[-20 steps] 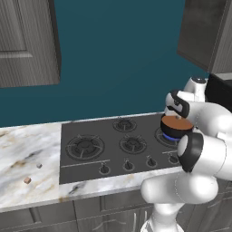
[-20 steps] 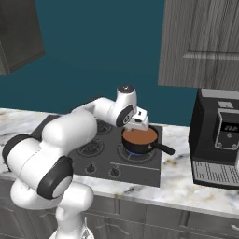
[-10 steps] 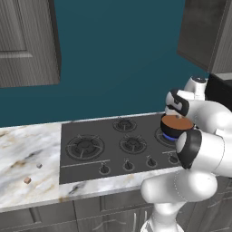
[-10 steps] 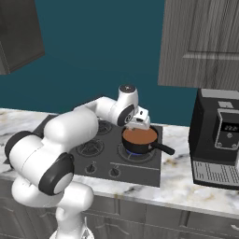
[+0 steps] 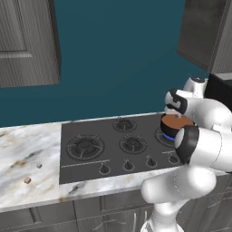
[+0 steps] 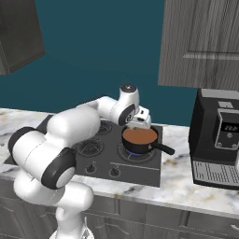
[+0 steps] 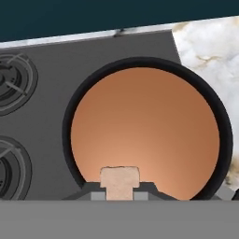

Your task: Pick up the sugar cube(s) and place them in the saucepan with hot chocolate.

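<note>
The saucepan (image 7: 73,108) of smooth brown hot chocolate lies directly below my hand in the hand view. It stands on the stove's right front burner (image 5: 177,123) (image 6: 139,137), with its black handle (image 6: 163,148) pointing right. My gripper (image 7: 120,195) (image 6: 139,125) (image 5: 175,113) hovers just above the pan's rim, shut on a small pale tan sugar cube (image 7: 120,181). Far to the left on the marble counter lie a greyish sugar cube (image 5: 39,166) and a reddish-brown sugar cube (image 5: 27,180).
A black stove top (image 5: 113,149) has several burners and a row of knobs (image 5: 128,165) along its front. A black coffee machine (image 6: 217,137) stands right of the stove. Grey wall cabinets (image 5: 27,41) (image 6: 200,42) hang overhead.
</note>
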You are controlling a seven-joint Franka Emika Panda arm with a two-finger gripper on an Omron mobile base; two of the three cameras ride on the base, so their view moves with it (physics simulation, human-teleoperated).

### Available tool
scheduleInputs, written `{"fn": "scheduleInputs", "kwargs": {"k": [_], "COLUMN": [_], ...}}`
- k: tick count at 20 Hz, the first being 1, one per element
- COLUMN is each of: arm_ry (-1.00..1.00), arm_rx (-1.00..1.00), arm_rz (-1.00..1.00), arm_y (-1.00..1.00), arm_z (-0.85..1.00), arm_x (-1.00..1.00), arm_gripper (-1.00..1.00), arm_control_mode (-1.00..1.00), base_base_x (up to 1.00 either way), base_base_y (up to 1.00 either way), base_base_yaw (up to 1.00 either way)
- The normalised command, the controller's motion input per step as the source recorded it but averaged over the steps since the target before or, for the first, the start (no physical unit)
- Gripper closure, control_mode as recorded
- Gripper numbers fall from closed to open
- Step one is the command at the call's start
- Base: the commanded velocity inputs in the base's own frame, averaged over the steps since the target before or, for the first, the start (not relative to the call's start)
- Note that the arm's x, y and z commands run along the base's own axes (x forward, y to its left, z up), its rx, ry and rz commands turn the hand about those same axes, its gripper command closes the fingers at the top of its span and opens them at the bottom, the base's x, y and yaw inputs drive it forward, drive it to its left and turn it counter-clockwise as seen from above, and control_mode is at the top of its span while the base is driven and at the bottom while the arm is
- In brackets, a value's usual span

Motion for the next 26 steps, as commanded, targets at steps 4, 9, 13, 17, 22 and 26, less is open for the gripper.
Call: {"fn": "scheduleInputs", "kwargs": {"k": [4,9,13,17,22,26], "arm_ry": [0.04,0.05,0.02,0.04,0.04,0.00], "arm_rx": [0.00,0.00,0.00,0.00,0.00,0.00], "arm_rz": [0.00,0.00,0.00,0.00,0.00,0.00], "arm_y": [-0.12,-0.06,0.00,0.00,-0.07,-0.02], "arm_z": [-0.07,-0.16,0.00,0.00,-0.09,-0.03], "arm_x": [0.03,0.05,0.22,0.31,0.18,0.00], "arm_gripper": [1.00,1.00,1.00,1.00,1.00,1.00], "arm_control_mode": [-1.00,-1.00,-1.00,-1.00,-1.00,-1.00], "base_base_x": [0.00,0.00,0.00,0.00,0.00,0.00], "base_base_y": [0.00,0.00,0.00,0.00,0.00,0.00], "base_base_yaw": [0.00,0.00,0.00,0.00,0.00,0.00]}}
